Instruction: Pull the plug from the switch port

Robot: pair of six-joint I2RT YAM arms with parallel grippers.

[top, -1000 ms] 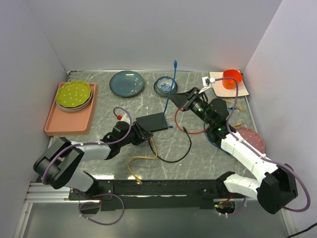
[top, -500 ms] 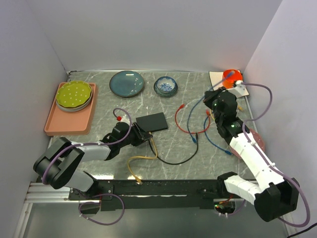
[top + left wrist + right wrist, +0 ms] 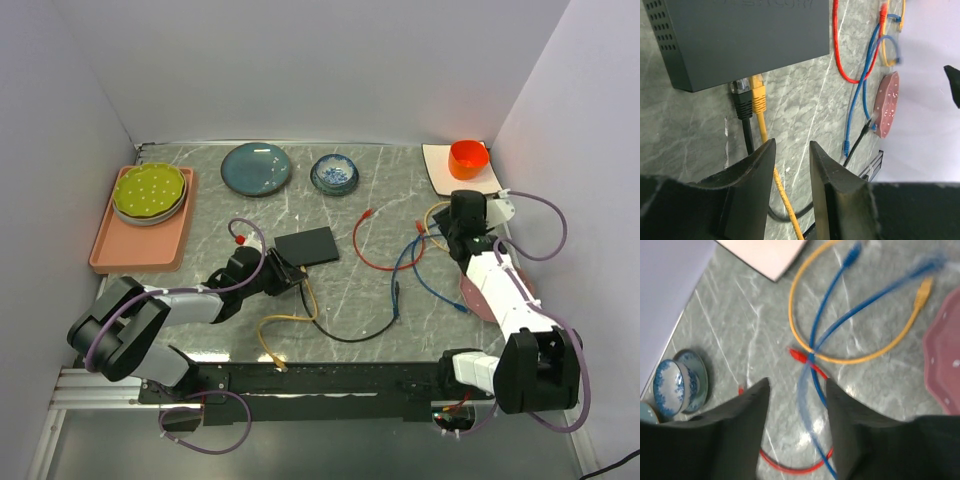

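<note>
The black switch (image 3: 306,245) (image 3: 740,35) lies flat mid-table, with a black plug (image 3: 742,95) and a yellow plug (image 3: 758,95) seated in its near edge. My left gripper (image 3: 289,272) (image 3: 791,150) hovers just in front of those plugs, jaws open; the yellow cable (image 3: 771,165) runs underneath the gap, ungripped. A blue cable (image 3: 405,268) lies loose, its plug (image 3: 397,297) (image 3: 846,146) free on the table. My right gripper (image 3: 448,232) (image 3: 797,390) is open at the right, with the blurred blue cable (image 3: 812,390) below it.
Red cable (image 3: 365,250) and a yellow loop (image 3: 850,357) tangle near the right gripper. A pink plate (image 3: 490,290), orange cup (image 3: 468,158), blue-white bowl (image 3: 334,173), teal plate (image 3: 256,167) and a tray (image 3: 110,255) with a green plate ring the table.
My right gripper opened and let go of the blue cable, which dropped to the table. The right arm swung back from near the switch to the right side. The left arm stayed put.
</note>
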